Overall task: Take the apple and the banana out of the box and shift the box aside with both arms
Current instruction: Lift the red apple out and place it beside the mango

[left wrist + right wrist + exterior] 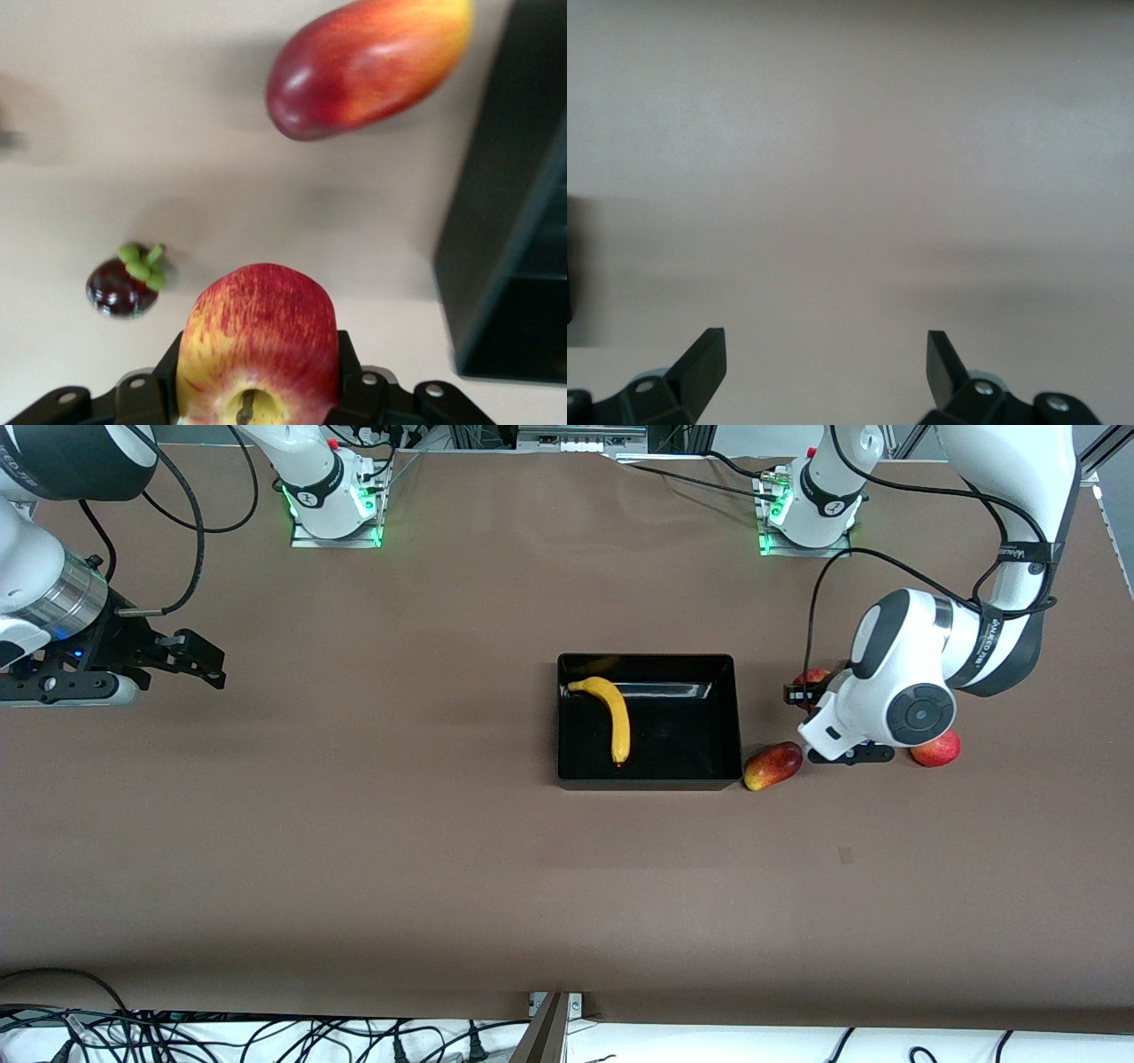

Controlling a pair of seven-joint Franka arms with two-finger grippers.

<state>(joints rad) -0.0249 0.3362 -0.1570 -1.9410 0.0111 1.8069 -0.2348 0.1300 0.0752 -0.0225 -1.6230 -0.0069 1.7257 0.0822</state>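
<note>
Taking the box (722, 717) as your reference, you are looking at a shallow black bin sitting open near the middle of the brown table (399, 850). The banana (611, 717) is lying inside the box, toward the wall that faces the right arm's end of the table, its stem end near the wall farthest from the front camera. Just beside the box's corner nearest the front camera, toward the left arm's end of the table, an elongated red-and-yellow fruit (772, 765) is resting on the table surface. Farther toward the left arm's end from the box, a round red fruit (937, 750) is showing partly under the left arm's wrist. The left gripper (257, 390) is positioned beside the box on that same end, and its fingers are pinching the apple (259, 345), a red fruit with a yellowish patch around its stem. A small dark fruit with a green cap (126, 283) is sitting near the apple in the left wrist view. The right gripper (190, 657) is waiting well apart from the box over bare table at the right arm's end, its fingers (700, 363) spread wide and holding nothing.
</note>
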